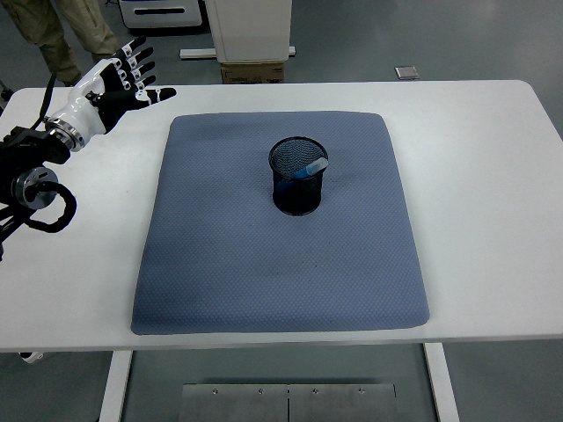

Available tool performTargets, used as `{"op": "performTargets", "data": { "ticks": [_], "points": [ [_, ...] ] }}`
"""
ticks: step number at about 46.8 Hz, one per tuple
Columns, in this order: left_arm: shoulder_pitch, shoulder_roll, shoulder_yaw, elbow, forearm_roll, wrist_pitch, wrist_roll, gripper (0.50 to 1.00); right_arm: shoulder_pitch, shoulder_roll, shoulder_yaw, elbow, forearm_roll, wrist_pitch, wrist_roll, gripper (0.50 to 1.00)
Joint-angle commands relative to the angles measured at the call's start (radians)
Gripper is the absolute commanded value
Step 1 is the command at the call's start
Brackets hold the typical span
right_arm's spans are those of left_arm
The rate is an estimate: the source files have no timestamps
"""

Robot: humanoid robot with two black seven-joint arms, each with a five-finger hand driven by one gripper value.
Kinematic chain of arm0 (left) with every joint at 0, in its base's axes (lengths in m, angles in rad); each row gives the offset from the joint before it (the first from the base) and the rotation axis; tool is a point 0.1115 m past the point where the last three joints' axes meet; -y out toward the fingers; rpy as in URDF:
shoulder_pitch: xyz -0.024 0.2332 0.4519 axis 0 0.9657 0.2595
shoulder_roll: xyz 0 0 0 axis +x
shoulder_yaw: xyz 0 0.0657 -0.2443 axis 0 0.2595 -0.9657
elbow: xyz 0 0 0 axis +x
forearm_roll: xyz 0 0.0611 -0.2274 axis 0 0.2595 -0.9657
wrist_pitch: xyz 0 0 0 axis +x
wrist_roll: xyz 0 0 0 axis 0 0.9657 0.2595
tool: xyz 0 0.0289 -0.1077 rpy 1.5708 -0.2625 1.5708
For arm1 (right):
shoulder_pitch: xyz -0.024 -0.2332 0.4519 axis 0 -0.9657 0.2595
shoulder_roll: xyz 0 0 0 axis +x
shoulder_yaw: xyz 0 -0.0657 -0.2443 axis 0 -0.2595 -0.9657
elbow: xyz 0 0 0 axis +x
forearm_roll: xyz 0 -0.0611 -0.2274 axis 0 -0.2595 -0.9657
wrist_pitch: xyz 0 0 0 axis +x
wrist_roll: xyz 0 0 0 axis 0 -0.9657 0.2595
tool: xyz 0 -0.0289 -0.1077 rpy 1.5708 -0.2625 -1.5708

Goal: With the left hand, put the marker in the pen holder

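Head view, near to far. White tabletop (493, 220) across the whole width, near edge at the bottom. Blue-grey mat (281, 255) lying flat on it, filling most of the middle. Black mesh holder (298, 176) upright on the mat's far half, a little right of centre. Marker (309, 166) inside the holder, leaning against the right-hand wall, pale tip level with the rim; lower part hidden by the mesh, so cannot tell how it sits at the bottom. At the left edge, black arm (26, 171) low over the tabletop, a cable loop beside it. Left hand (110, 83) white and black, over the far left corner, well apart from mat and holder, fingers spread wide and holding nothing, thumb pointing right. Beyond the far edge, floor with a cardboard box (253, 70) and a white cabinet (248, 28) above it. Top left, a person's legs (66, 31) in tan trousers. Small grey floor plate (405, 72) at upper right.
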Motion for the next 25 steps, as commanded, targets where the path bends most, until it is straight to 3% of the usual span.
{"op": "performTargets", "data": {
  "ticks": [1,8,25],
  "points": [
    [0.042,0.003,-0.031,0.0,-0.003,0.0,-0.05,1.0,0.001,0.0,0.0,0.0,-0.001,0.0,0.0,1.0],
    [0.115,0.021,-0.13,0.0,-0.003,0.002,-0.108,1.0,-0.001,0.0,-0.003,0.0,-0.005,0.0,-0.003,1.0],
    [0.214,0.084,-0.229,0.0,-0.003,0.006,-0.11,1.0,-0.028,0.0,0.002,0.007,-0.001,0.008,-0.001,1.0]
  ]
}}
